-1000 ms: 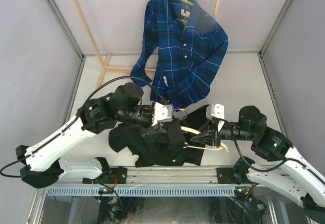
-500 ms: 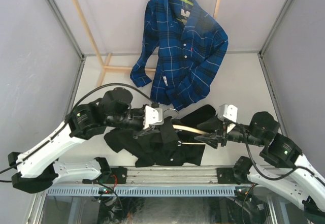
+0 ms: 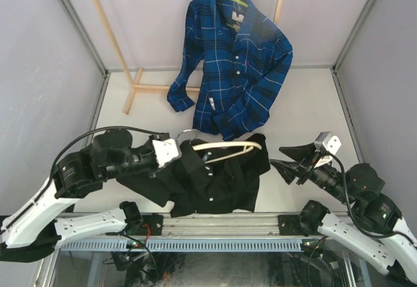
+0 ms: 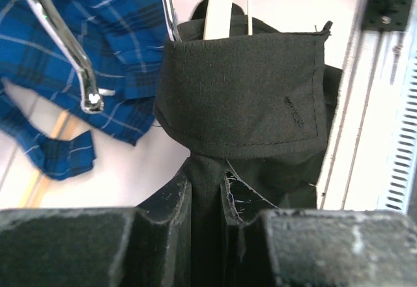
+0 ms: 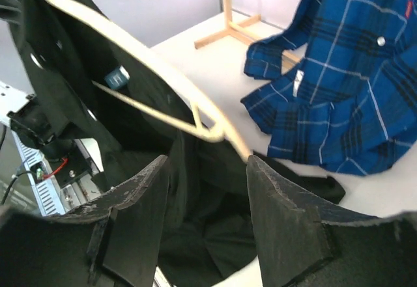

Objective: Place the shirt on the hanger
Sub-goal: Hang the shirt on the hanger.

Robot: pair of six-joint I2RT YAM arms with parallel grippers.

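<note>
Pinches the plain black long-sleeved shirt (image 3: 221, 183) at its collar (image 4: 247, 92) with the left gripper (image 3: 176, 151), right gripper (image 3: 287, 159) spread empty, pale cream wooden hanger (image 3: 229, 148) lying 3-to-9 at its 9 o'clock

Top external: high up on the near side of the hanger (image 3: 231, 148), tilted down and forward. Far off, whole scene in frame.

Left wrist: very near, just behind the hanger's hook end, facing along it. The black shirt (image 4: 241, 92) fills the middle of the frame.

Right wrist: low and close, off the hanger's opposite end, facing back along it.

Shared by all three: hanger, black shirt, blue plaid shirt (image 3: 234, 59).
</note>
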